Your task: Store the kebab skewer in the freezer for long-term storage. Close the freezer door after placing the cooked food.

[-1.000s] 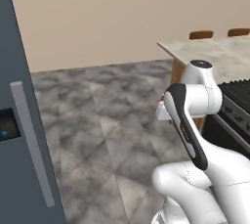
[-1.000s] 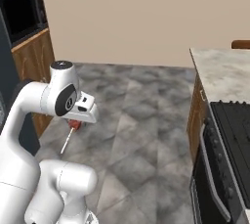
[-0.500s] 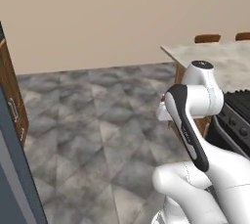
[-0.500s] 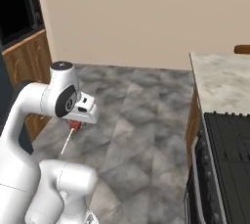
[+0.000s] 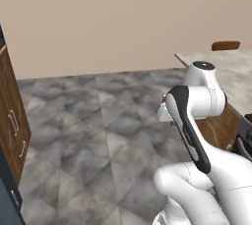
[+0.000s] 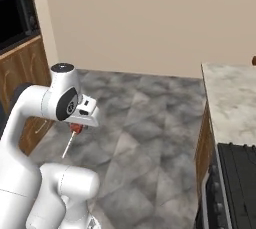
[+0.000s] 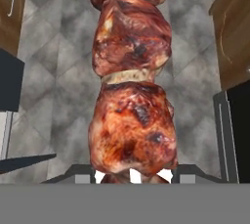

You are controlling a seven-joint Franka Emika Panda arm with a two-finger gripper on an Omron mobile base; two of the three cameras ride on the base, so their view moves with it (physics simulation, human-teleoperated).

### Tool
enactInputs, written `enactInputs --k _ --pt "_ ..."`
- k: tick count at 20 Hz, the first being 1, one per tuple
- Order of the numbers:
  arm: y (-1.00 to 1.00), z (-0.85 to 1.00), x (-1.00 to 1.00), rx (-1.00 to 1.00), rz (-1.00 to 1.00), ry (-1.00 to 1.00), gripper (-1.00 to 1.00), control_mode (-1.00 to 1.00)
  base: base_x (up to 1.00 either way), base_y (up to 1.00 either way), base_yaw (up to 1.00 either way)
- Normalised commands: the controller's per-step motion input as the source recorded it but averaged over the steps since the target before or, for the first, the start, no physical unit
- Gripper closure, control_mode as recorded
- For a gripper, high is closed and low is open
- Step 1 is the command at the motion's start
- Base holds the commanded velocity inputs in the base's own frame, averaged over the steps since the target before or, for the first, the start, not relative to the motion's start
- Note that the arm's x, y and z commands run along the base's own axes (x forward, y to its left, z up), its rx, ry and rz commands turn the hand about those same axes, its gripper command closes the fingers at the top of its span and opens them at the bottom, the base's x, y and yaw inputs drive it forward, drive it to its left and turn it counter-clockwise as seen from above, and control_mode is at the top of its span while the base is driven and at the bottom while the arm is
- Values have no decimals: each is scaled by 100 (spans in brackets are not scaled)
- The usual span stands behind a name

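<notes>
We hold the kebab skewer [image 7: 131,100] clamped by its meat end in our gripper [image 6: 76,127], its pale stick hanging down over the grey tiled floor [image 6: 145,138], with wooden cabinets [image 5: 12,121] beyond to the left and a beige wall [image 6: 145,23] farthest off.

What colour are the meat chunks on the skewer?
Glossy reddish-brown with charred dark patches, clearest in the hand view: meat chunks.

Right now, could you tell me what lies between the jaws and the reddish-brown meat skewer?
Nothing: the hand view shows the jaws shut on the reddish-brown meat skewer, its lowest chunk sitting directly between them.
</notes>
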Motion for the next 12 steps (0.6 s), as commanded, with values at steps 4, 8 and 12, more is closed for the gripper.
enactInputs --k 4,8,12 --pt "0 0 0 0 0 0 100 100 88 -22 9" --pt "0 0 0 0 0 0 100 100 96 -24 11" --pt "0 0 0 0 0 0 100 100 98 -17 12"
